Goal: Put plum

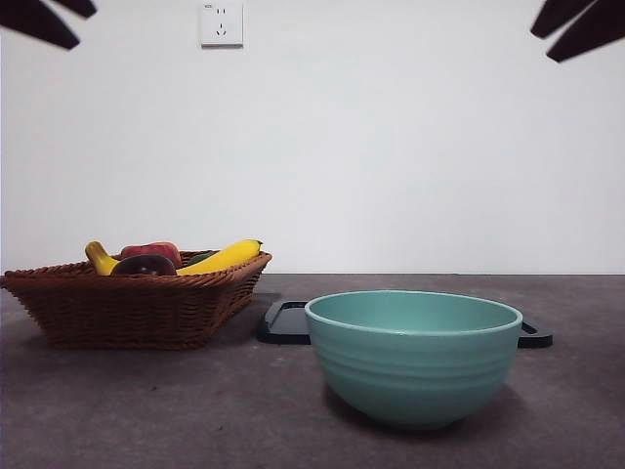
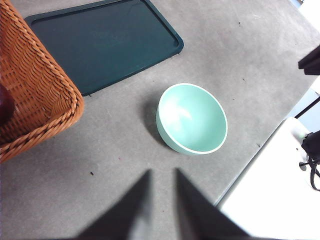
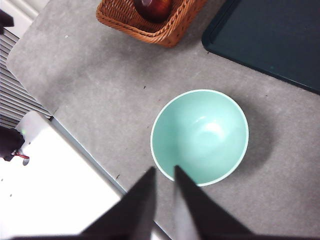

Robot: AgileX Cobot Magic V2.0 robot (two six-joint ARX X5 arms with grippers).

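The plum is dark maroon and glossy. It lies in the brown wicker basket on the left, in front of a red fruit and between yellow bananas. In the right wrist view the plum shows in the basket's corner. My left gripper hangs slightly open and empty high over the table, between the basket and the teal bowl. Also slightly open and empty, my right gripper hovers above the near rim of the bowl. Both arms show only as black tips at the front view's top corners.
The teal bowl stands near the front, right of the basket. A dark flat tray lies behind it. The table edge and a white surface beyond it show in the wrist views.
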